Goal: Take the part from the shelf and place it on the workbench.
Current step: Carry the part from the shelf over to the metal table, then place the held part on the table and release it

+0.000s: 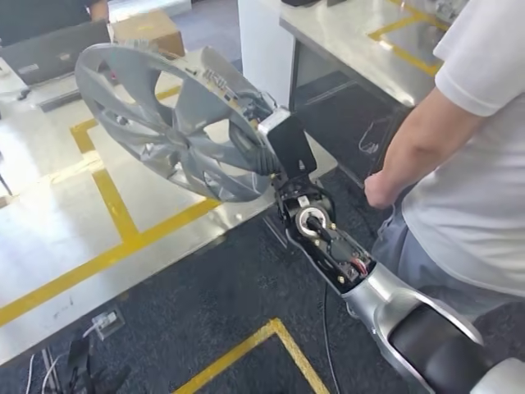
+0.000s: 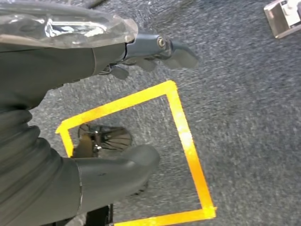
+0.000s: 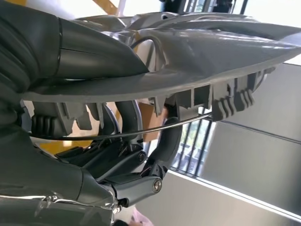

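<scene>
The right hand (image 1: 257,152) is clamped on the rim of the part (image 1: 164,123), a silver-grey wheel cover. It is held tilted in the air over the worktop (image 1: 56,222), not yet resting on it.

Risks, as judged from this position:
- The grip takes only one edge. The broad disc overhangs far from the hand, so its weight could lever it out of the fingers.
- The moulded plastic looks smooth and glossy, so slip is likely under a jolt.
- The far rim could strike the worktop first if lowered tilted, and the cover could skid on the polished surface.
- A person's arm (image 1: 408,148) is near the hand, and contact could disturb the hold.

The cover has curved spokes, open cut-outs, ribbed clips and a wire retaining ring (image 3: 142,132) on its back.

The left hand (image 2: 106,108) holds nothing, fingers apart, hanging over dark carpet (image 2: 248,117) marked with yellow tape.
</scene>
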Motion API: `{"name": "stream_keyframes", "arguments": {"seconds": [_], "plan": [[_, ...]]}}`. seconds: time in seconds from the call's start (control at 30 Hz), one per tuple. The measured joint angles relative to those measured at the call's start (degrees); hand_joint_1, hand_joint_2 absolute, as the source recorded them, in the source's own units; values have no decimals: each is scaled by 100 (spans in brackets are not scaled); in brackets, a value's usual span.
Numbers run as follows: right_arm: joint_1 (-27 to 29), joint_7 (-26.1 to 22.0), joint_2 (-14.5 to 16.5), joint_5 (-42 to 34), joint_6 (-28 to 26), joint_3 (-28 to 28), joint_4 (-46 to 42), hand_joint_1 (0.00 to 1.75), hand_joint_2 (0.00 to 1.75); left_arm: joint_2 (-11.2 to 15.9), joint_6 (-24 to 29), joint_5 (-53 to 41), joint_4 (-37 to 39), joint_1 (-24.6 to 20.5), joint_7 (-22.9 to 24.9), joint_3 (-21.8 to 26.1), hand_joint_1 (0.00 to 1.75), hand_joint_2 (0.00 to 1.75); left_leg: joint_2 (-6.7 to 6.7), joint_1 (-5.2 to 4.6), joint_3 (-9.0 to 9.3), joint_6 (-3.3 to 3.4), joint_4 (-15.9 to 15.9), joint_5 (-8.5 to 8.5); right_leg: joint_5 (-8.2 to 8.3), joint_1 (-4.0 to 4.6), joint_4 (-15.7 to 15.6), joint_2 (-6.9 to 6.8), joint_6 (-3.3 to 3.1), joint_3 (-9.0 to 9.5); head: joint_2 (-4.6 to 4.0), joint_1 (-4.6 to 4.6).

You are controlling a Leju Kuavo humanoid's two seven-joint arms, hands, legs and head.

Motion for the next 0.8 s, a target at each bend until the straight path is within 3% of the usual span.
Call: {"name": "stream_keyframes", "arguments": {"seconds": [0.07, 0.13, 0.2, 0.27, 0.3, 0.33, 0.37, 0.43, 0.47, 0.5, 0.6, 0.67, 0.73, 0.77, 0.8], "plan": [[-13, 3, -1, 10, -5, 13, 10, 175, 175, 1, 0, 3, 1, -13, -2, 0, 0, 175, 0, 13, -8, -68, 40, -38, -45, 27, 27, 20, -127, 81, 1, -15], [-34, 1, -1, 22, -8, 19, 16, 175, 175, -9, 0, 3, 0, -26, -2, 0, 0, 175, 13, 31, -178, -112, 371, -20, -82, 25, 4, 24, -202, 169, 0, -30], [-64, -8, -1, 27, -9, 25, 30, 175, 175, -16, 0, 3, 0, -38, -3, 0, 0, 175, 27, 33, -686, -146, 1126, -102, -154, 29, -19, 24, -257, 269, 0, -62], [-81, -10, -1, 27, -16, 31, 52, 175, 175, -12, 0, 4, 1, -21, -1, 0, 0, 175, 29, 28, -1261, -160, 1783, -362, -255, 47, -21, 31, -289, 370, 0, -77], [-80, -9, -1, 27, -21, 36, 66, 175, 175, -10, 0, 4, 0, -9, 1, 0, 0, 175, 29, 26, -1441, -153, 1876, -452, -312, 58, -22, 37, -297, 434, 0, -80], [-79, -7, -1, 28, -27, 42, 79, 175, 175, -9, 0, 4, 0, -1, 2, 0, 0, 175, 29, 20, -1515, -132, 1761, -428, -371, 68, -22, 45, -299, 506, 0, -82], [-79, -5, -1, 32, -33, 49, 89, 175, 175, -8, 0, 3, 1, 7, 6, 0, 0, 175, 29, 8, -1497, -97, 1463, -247, -428, 74, -23, 51, -295, 584, 0, -85], [-83, -4, -1, 67, -49, 62, 103, 175, 175, -1, 4, -6, 5, 18, 38, 0, 0, 175, 24, -44, -1335, -5, 598, 461, -544, 87, -14, 66, -265, 706, 0, -101], [-88, -2, -1, 103, -62, 68, 115, 175, 175, 7, 8, -17, 9, 23, 64, 0, 0, 175, 19, -69, -1268, 31, 288, 756, -598, 100, -6, 79, -237, 737, 0, -108], [-92, 4, -1, 147, -76, 75, 130, 175, 175, 14, 15, -29, 13, 24, 88, 0, 0, 175, 11, -92, -1236, 53, 114, 941, -656, 110, 0, 92, -210, 756, 0, -114], [-119, 29, -1, 321, -105, 101, 166, 175, 175, 16, 30, -65, 18, 3, 117, -1, 0, 175, -3, -82, -1190, 93, 94, 939, -805, 123, -5, 99, -125, 802, -1, -131], [-163, 38, -1, 478, -118, 125, 186, 175, 175, 8, 32, -87, 18, -27, 118, -2, 0, 175, 0, -50, -1121, 153, 70, 888, -1018, 119, 322, 61, -72, 664, -1, -126], [-207, 47, -1, 628, -126, 152, 219, 175, 175, 2, 33, -108, 18, -42, 119, -10, 0, 175, 0, -50, -1064, 201, 64, 829, -1352, 115, 1138, 31, -38, 240, -1, -114], [-218, 55, -1, 690, -128, 165, 246, 175, 175, -2, 33, -116, 18, -42, 121, -25, 0, 175, -1, -52, -1037, 209, 66, 800, -1458, 115, 1543, 30, -26, -7, 0, -112], [-221, 66, -1, 736, -131, 178, 275, 175, 175, -5, 33, -122, 18, -39, 122, -45, 0, 175, -7, -54, -1006, 213, 70, 769, -1455, 115, 1777, 29, -19, -187, 1, -111]]}}
